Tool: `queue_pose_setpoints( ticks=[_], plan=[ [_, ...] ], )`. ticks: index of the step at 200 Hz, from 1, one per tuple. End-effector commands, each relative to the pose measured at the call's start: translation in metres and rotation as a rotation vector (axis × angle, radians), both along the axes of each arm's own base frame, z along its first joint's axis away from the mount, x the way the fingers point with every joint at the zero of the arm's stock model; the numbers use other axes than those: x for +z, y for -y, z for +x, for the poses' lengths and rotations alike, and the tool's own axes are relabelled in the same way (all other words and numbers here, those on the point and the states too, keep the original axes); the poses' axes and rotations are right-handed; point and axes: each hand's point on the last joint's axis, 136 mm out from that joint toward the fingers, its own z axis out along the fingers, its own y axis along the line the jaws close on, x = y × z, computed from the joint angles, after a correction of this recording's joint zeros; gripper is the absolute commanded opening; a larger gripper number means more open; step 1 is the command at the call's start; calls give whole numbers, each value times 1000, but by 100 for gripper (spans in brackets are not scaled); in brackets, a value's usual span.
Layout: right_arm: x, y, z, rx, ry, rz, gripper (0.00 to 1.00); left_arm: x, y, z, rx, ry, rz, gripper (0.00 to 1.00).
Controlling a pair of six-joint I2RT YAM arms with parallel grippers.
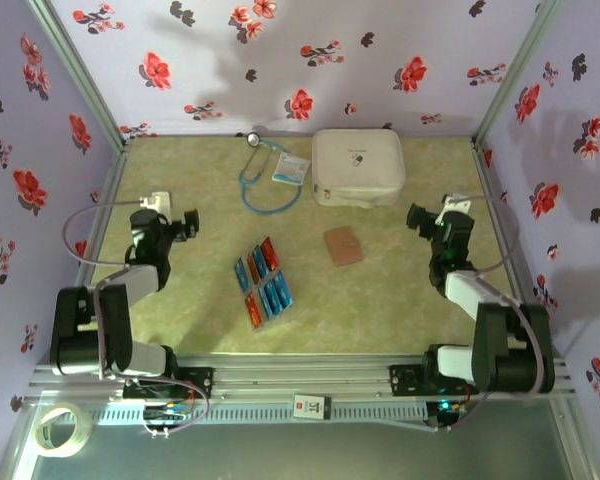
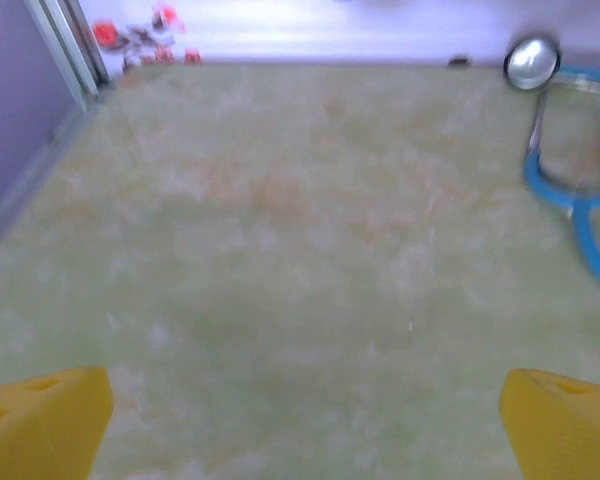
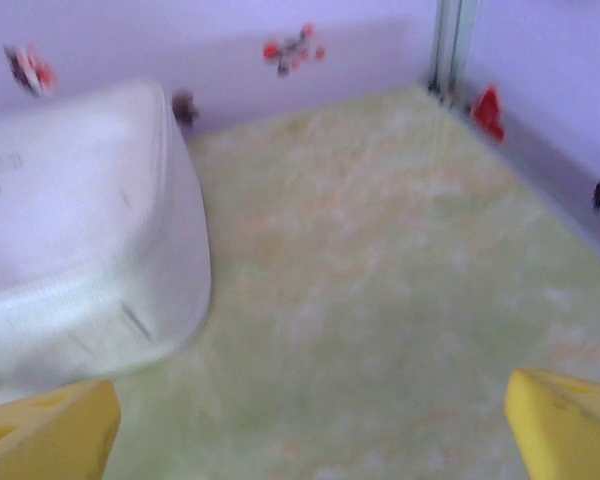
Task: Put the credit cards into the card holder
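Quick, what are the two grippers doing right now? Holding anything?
Left gripper: open, holding nothing.
Right gripper: open, holding nothing.

the left arm (image 1: pixel 105 320), at the lower left of the top view, and the right arm (image 1: pixel 485 335), at the lower right, are built of black joint housings and pale grey links. a thin grey cable (image 1: pixel 72 232) loops beside each. in the wrist views the fingers (image 2: pixel 45 420) (image 3: pixel 50 425) are bright yellow blunt wedges.
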Motion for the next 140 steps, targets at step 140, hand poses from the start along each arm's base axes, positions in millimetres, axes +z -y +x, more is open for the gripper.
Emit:
queue_pose_setpoints(
  ticks=[140],
  plan=[
    [-48,-143,-100,300,-566,330,99,31,72,-111,67,-212,-566,100]
  ],
)
